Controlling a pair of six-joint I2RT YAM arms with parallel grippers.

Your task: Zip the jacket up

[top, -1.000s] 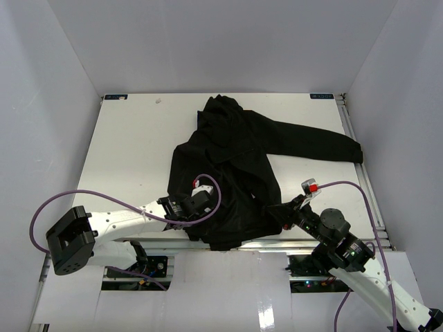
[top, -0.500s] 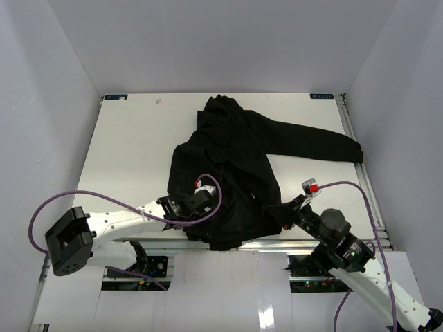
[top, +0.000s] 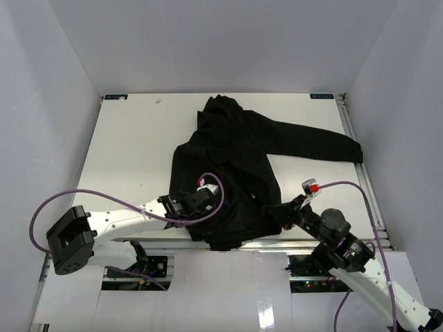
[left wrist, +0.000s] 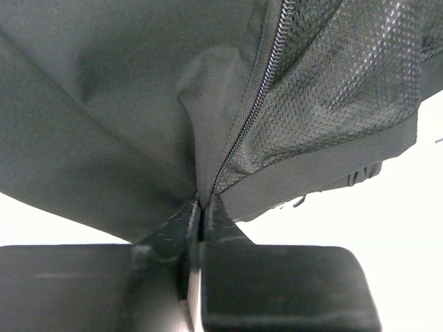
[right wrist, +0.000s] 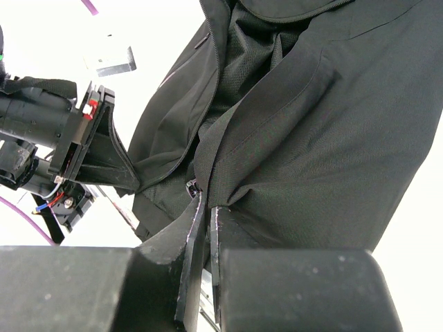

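The black jacket [top: 235, 159] lies on the white table, hood at the far end, one sleeve stretched to the right, its front open near the hem. My left gripper [top: 208, 200] is shut on the jacket's front edge beside the zipper teeth [left wrist: 256, 90], with mesh lining showing in the left wrist view. My right gripper [top: 271, 207] is shut on the other front edge near the hem; in the right wrist view [right wrist: 205, 200] a small metal zipper piece [right wrist: 191, 185] shows just left of its fingertips.
The white table [top: 131, 145] is boxed in by white walls on three sides. Purple cables loop from both arms. A red and white part [top: 311, 186] sits on the right arm. The near table edge has a metal rail.
My left gripper has barely moved and has closed from slightly open to shut on the fabric. The right arm has not moved.
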